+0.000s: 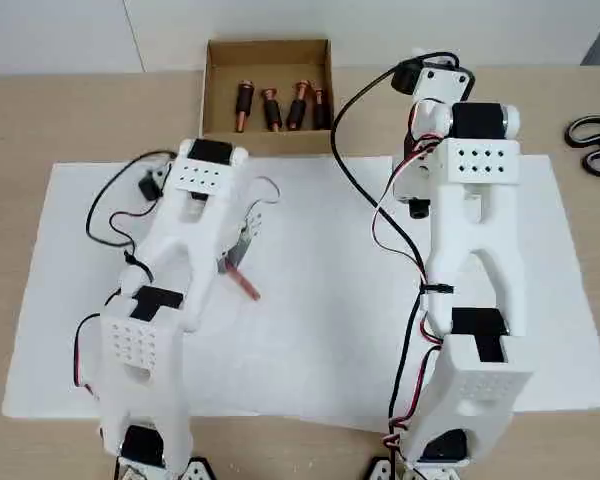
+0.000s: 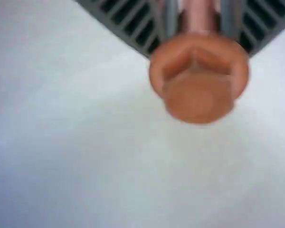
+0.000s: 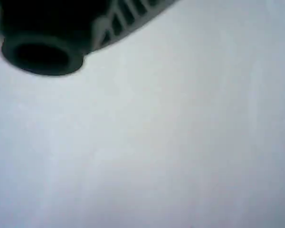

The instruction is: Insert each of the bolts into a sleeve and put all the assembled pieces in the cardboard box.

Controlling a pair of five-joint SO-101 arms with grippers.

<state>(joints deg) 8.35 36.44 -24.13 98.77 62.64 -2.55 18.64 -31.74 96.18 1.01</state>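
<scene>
Left gripper (image 1: 242, 255) is pinching a copper bolt (image 2: 198, 80). Right gripper (image 1: 413, 200), at its view's 10 o'clock, is clamping a black sleeve (image 3: 42, 54) with the bore clear. Insertion step, I'd say: line bolt up with bore, push home, then carry to the cardboard box (image 1: 212, 90) at table 12 o'clock.

You have a copper-coloured bolt (image 2: 198, 80) close in front of your lens, with its broad flanged head turned toward you. Your pincer (image 2: 199, 21) is clamped on the shank just behind that head, one ribbed grey jaw on each side of the bolt. Behind the bolt lies a plain white sheet (image 2: 85, 166). You cannot tell whether the bolt touches it.
</scene>
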